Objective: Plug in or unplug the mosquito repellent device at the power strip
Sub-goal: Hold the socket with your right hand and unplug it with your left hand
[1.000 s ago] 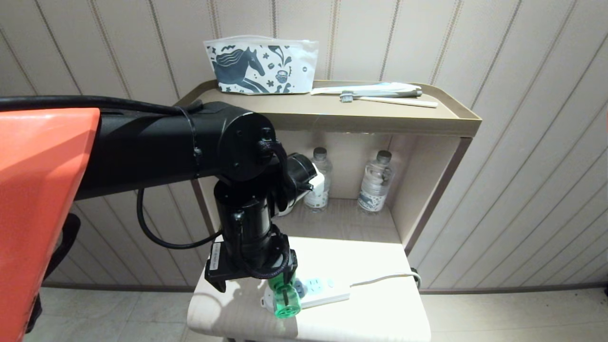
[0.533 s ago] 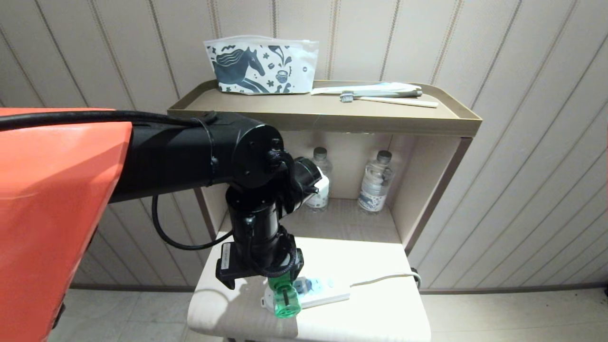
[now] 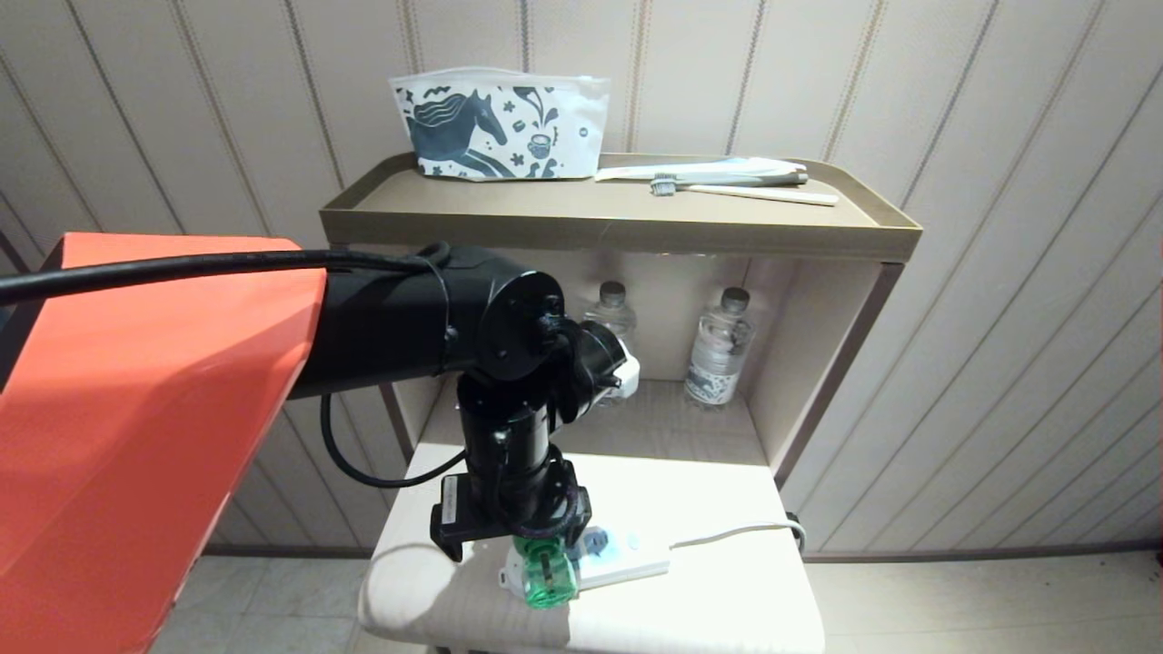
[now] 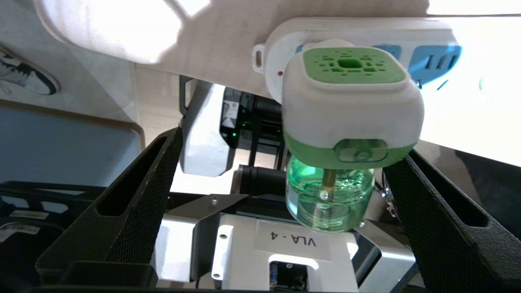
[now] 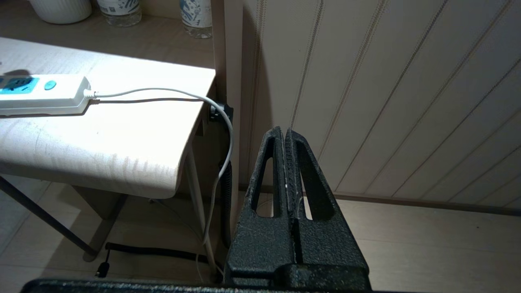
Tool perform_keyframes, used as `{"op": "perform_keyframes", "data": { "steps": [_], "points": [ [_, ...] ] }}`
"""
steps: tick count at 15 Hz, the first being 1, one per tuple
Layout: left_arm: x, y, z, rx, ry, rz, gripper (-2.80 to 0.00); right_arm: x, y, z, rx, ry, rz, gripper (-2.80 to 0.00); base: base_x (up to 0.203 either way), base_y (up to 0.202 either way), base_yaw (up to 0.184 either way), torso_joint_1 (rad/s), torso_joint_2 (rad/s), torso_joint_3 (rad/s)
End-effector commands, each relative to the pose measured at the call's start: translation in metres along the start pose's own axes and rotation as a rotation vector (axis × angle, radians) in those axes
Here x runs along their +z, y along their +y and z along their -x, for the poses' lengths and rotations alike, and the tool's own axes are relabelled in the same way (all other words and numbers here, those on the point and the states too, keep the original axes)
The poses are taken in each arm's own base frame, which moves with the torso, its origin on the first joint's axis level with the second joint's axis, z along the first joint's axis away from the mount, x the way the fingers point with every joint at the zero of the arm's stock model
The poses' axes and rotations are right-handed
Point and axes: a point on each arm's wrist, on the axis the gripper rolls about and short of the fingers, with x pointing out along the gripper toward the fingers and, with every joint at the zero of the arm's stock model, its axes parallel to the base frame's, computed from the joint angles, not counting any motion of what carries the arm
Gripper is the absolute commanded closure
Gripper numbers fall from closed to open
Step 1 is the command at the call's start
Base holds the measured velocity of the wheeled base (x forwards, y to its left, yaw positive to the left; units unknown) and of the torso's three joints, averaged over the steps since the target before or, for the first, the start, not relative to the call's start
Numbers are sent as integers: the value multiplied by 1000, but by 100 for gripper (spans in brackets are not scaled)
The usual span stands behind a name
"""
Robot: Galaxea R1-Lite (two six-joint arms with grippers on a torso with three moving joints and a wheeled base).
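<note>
Left hand point(image 4: 281, 179) spread wide, its fingers point(image 4: 134, 191) flanking the mosquito repellent device point(image 4: 348, 122) without visible contact; device seated in the end socket of the power strip point(image 4: 366, 32). Right hand point(image 5: 287, 150) pressed shut, empty, low beside the surface point(image 3: 690, 509). Prongs hidden. Shelf point(image 3: 636, 218) and panelled wall behind.

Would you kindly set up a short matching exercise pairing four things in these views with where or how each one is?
Things:
1. mosquito repellent device
2. left pincer
3. right pincer
4. horse-print pouch

States or places:
A. shut, off the side of the table
B. on the top shelf
C. seated on the power strip, at its end away from the cord
D. open, one finger on each side of the green bottle

Pairs: 1-C, 2-D, 3-A, 4-B
</note>
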Motion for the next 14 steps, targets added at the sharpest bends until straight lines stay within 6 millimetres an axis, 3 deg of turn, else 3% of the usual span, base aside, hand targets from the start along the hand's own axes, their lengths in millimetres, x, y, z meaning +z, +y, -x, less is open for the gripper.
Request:
{"op": "perform_keyframes", "data": {
  "steps": [1,6,14],
  "points": [
    [-2,-4,-1,-7,-5,-5,-280,0,0,0,1,2,5,0,0,0,0,0,0,0],
    [-8,-17,-7,-37,-23,-34,-280,0,0,0,3,2,7,0,0,0,0,0,0,0],
    [-2,-26,-27,-31,-38,-25,-280,0,0,0,3,2,7,0,0,0,0,0,0,0]
  ]
}}
